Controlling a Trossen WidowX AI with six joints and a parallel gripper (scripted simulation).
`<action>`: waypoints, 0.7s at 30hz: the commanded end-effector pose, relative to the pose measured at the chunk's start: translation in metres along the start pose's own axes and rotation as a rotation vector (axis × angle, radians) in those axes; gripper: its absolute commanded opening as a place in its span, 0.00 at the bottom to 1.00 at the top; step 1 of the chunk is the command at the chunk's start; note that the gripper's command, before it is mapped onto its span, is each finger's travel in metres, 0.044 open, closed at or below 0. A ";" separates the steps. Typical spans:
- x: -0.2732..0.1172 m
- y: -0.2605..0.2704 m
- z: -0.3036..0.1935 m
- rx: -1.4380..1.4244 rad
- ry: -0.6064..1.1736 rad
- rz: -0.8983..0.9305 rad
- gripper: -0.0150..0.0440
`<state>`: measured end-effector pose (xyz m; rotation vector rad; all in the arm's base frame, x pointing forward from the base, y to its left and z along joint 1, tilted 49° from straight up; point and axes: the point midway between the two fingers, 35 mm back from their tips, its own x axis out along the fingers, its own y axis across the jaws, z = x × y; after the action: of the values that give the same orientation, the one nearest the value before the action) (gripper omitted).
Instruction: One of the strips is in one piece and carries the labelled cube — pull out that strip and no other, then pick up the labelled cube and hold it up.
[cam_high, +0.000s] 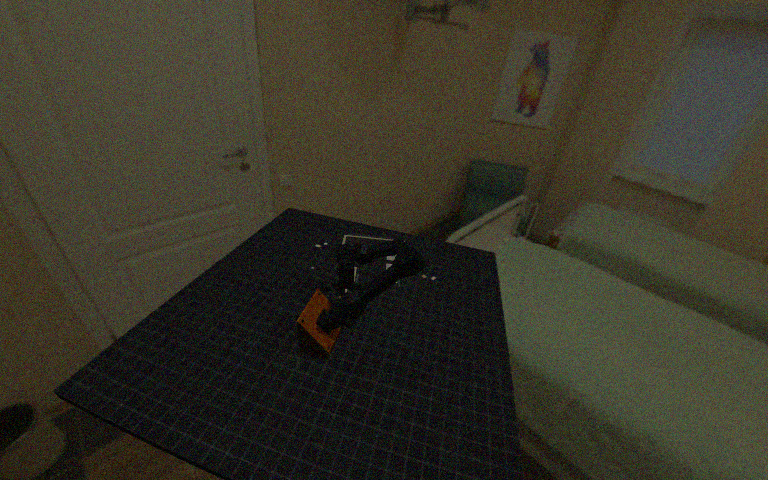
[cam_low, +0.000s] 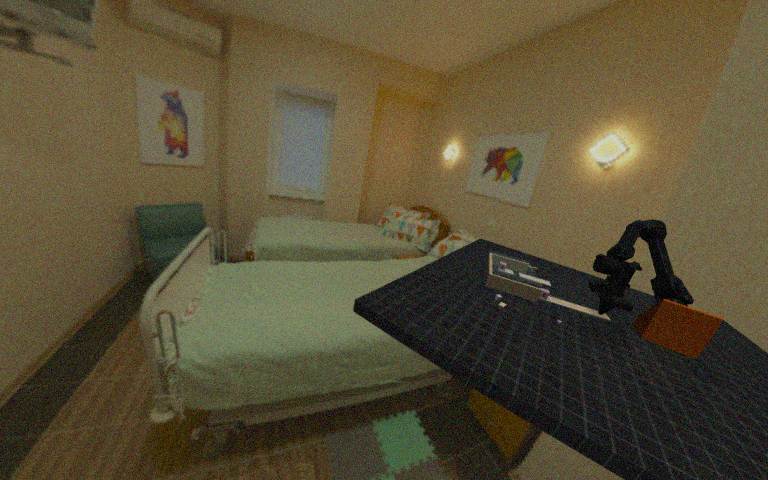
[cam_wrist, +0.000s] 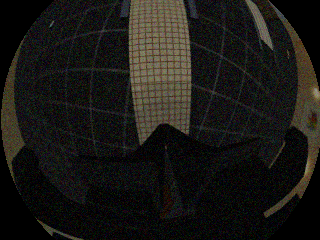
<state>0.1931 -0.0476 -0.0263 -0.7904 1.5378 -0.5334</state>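
A long pale strip (cam_wrist: 160, 60) (cam_low: 577, 307) with a red grid runs out of a low pale-edged frame (cam_low: 488, 266) (cam_high: 368, 236) towards the arm. Two blue bars flank it at the top of the wrist view. My gripper (cam_wrist: 163, 127) (cam_low: 602, 310) (cam_high: 344, 290) is shut, with its fingertips down at the strip's near end. The fingers hide that end, and no part of the strip shows between them. Another pale strip (cam_wrist: 261, 25) shows at the upper right of the wrist view. A light bar (cam_low: 534, 279) lies inside the frame. I cannot make out the labelled cube.
An orange tilted block (cam_high: 318, 322) (cam_low: 682, 328) stands by the arm's base. Small white pieces (cam_low: 502, 304) (cam_high: 433, 277) lie beside the frame on the dark gridded table (cam_high: 396, 396) (cam_low: 509, 350). The picture is dim and grainy.
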 end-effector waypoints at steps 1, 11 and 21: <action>0.006 0.001 -0.016 -0.014 0.035 0.000 0.25; 0.005 0.001 -0.024 -0.015 0.035 0.000 0.25; 0.005 0.001 -0.024 -0.015 0.035 0.000 0.25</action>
<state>0.1801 -0.0487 -0.0255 -0.7893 1.5387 -0.5351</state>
